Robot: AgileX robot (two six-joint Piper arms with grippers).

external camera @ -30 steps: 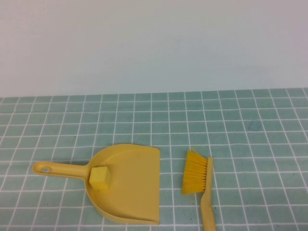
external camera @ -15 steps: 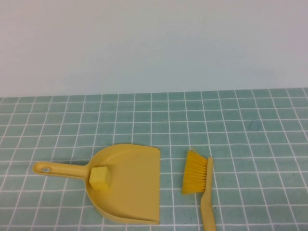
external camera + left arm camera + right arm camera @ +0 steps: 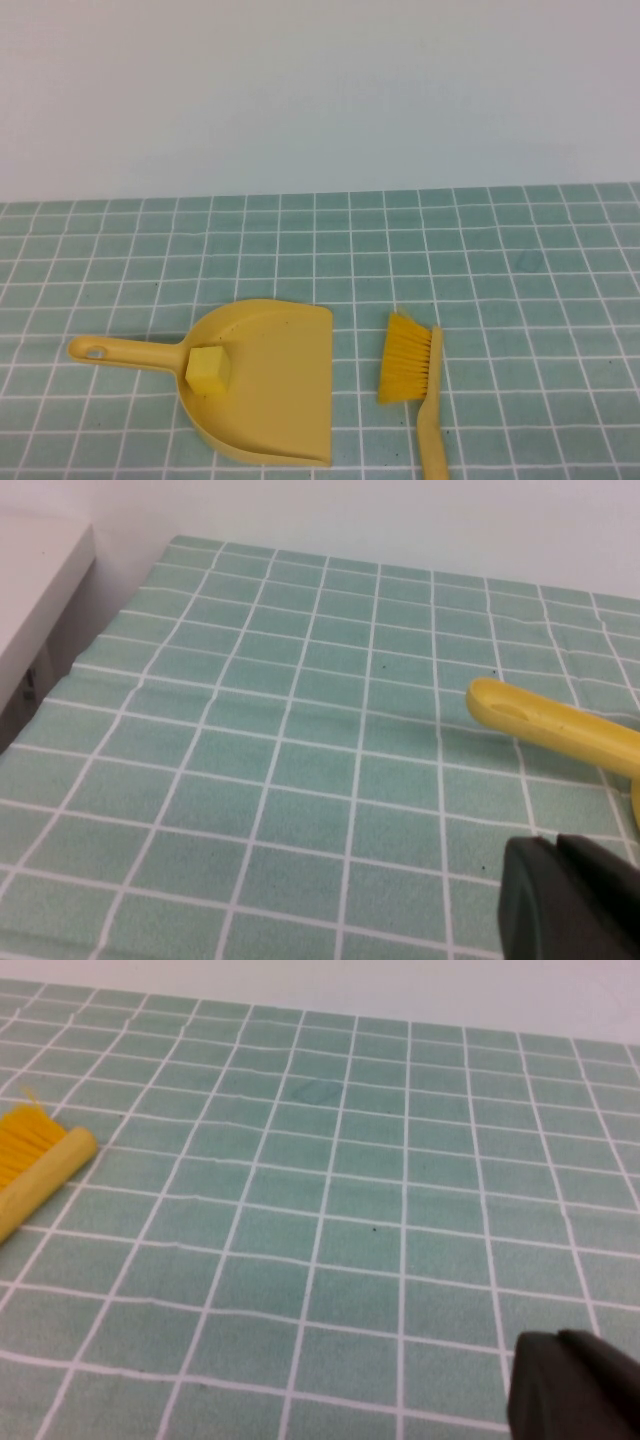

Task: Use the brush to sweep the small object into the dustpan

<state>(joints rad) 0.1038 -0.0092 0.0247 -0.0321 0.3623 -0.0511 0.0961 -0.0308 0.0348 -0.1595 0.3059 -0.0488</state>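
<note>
The yellow dustpan (image 3: 270, 385) lies flat near the table's front, its handle (image 3: 120, 352) pointing left. A small pale-yellow cube, the small object (image 3: 208, 370), sits inside the pan close to the handle. Right of the pan lies the brush (image 3: 412, 370), orange-yellow bristles facing the pan and slim handle running toward the front edge. Neither arm shows in the high view. My left gripper (image 3: 556, 842) is shut and empty, hovering short of the dustpan handle's end (image 3: 520, 715). My right gripper (image 3: 556, 1338) is shut and empty, over bare tiles well away from the brush head (image 3: 40, 1165).
A green tiled mat (image 3: 500, 270) covers the table, with a white wall (image 3: 320, 90) behind it. At the table's left side, a white ledge (image 3: 40, 570) shows in the left wrist view.
</note>
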